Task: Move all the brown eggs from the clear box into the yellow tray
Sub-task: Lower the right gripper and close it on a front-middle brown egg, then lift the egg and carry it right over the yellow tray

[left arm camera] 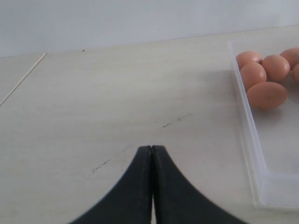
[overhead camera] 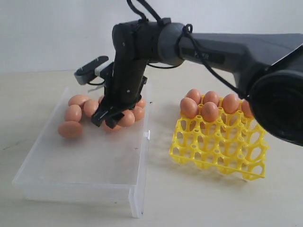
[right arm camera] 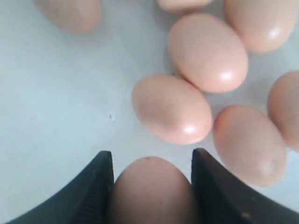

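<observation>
One brown egg (right arm camera: 152, 196) is being pinched between the right fingers (right arm camera: 100, 186) in the far half of the clear box (overhead camera: 80, 175), its long axis along them, with other eggs (right arm camera: 170, 108) crowding just beside. The yellow tray (overhead camera: 222, 146) is standing to the right; the left fingers (left arm camera: 140, 186), pressed together, are being held over the table (left arm camera: 93, 93).

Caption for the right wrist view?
Jaws of the right gripper clasp one brown egg in the clear box; other eggs lie nearby.

Smooth, faintly shiny brown eggs (right arm camera: 208, 51); clear box (overhead camera: 71, 191) frosted-looking plastic; yellow tray (overhead camera: 222, 149) glossy plastic.
</observation>
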### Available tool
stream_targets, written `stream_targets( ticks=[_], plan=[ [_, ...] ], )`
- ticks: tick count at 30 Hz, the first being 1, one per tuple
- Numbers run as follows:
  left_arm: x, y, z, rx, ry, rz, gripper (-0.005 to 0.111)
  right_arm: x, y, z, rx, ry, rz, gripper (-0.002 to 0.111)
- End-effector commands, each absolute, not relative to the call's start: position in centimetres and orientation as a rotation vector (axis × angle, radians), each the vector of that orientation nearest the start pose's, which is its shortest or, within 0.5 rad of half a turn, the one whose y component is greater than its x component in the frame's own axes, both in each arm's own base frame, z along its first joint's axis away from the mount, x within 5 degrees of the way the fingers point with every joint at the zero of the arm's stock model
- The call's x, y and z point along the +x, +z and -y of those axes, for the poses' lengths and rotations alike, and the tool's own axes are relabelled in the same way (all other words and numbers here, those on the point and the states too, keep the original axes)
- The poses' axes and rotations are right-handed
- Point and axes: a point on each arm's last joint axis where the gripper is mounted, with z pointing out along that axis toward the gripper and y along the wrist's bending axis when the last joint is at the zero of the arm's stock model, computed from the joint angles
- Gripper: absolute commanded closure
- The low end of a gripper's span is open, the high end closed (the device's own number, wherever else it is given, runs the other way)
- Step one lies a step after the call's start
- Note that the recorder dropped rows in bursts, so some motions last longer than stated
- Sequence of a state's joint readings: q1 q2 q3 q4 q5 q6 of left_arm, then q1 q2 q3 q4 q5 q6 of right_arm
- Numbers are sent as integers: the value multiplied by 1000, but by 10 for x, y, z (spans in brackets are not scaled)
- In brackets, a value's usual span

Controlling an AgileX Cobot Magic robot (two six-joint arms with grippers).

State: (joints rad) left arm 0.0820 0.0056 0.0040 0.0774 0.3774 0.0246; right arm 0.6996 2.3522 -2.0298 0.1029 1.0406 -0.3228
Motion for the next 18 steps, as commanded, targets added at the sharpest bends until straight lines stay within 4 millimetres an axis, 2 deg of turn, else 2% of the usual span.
stream_targets(
  ticks=[1,9,13,18],
  plan=[
    [52,179,-6,-7,138,-1863,107,374,220,-332,-1297,301,-2383,108],
    [52,179,-6,-7,138,-1863,107,368,281,-333,-1199,415,-2165,108],
    [52,179,-6,-7,138,-1863,107,364,298,-331,-1166,446,-2101,108],
    [52,179,-6,-7,138,-1863,107,354,309,-323,-1134,482,-2028,108]
  ],
)
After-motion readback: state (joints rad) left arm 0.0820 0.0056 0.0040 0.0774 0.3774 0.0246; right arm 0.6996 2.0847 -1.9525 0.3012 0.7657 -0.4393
